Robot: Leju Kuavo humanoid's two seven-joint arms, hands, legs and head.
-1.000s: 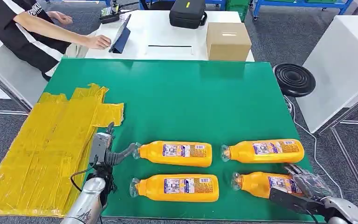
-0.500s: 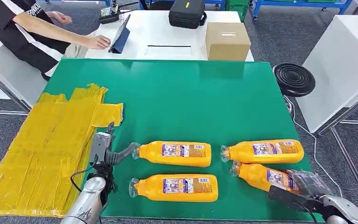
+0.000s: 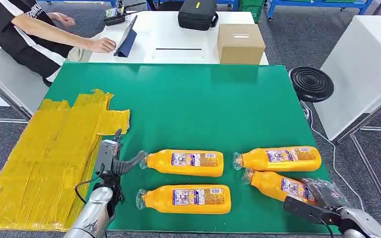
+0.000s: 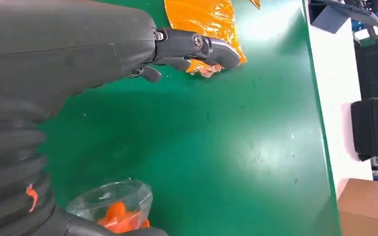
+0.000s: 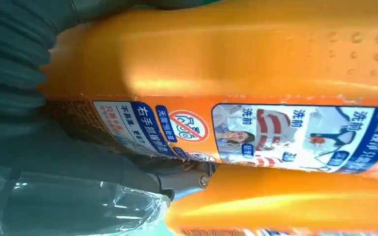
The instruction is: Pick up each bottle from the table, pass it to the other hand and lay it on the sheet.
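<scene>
Orange bottle [image 3: 280, 186] gripped by right hand [image 3: 322, 194] near table [image 3: 218, 99] edge | left hand [image 3: 110, 159] empty, fingers apart

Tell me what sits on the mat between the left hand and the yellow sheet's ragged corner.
Nothing: in the left wrist view, bare green mat runs from the left hand up to the sheet, which its fingertips overlap in that view.

**Left wrist: hand over green table**

The left hand [image 4: 128, 49] hangs over the green table [image 4: 236, 137], fingers [image 4: 211, 49] apart, holding nothing. Beyond the fingertips lies the yellow sheet [image 4: 202, 19]. Near the thumb's tip, a bottle's clear-wrapped orange cap [image 4: 115, 209].
</scene>
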